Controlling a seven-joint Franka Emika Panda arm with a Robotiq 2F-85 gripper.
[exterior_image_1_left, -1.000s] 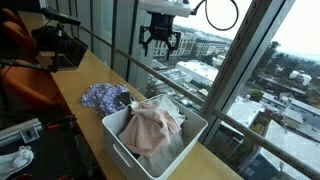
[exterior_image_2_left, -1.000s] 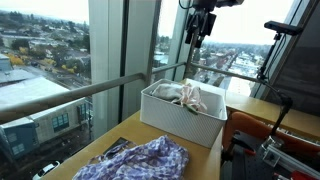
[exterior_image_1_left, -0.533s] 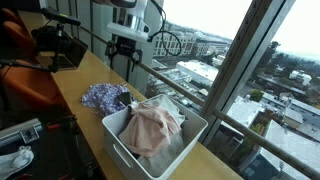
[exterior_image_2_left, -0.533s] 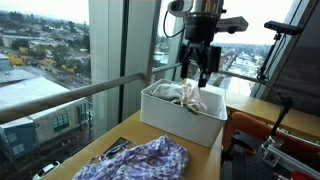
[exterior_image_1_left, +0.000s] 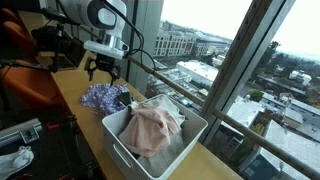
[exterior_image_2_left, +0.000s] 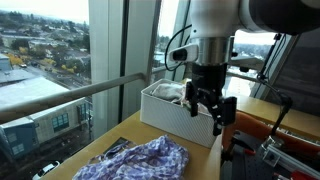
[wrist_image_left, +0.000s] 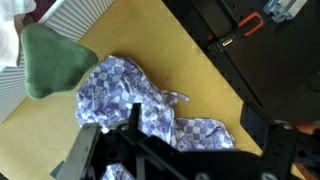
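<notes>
Gripper hangs with jaws spread wide and empty over a blue-and-white checked cloth, which lies crumpled on the wooden tabletop just beside the white bin. Seen in an exterior view, the gripper sits in front of the bin, above the cloth and not touching it. A pink garment and grey-white cloths lie in the bin. From the wrist, the cloth spreads beneath the fingers, a green fabric at its bin-side edge.
</notes>
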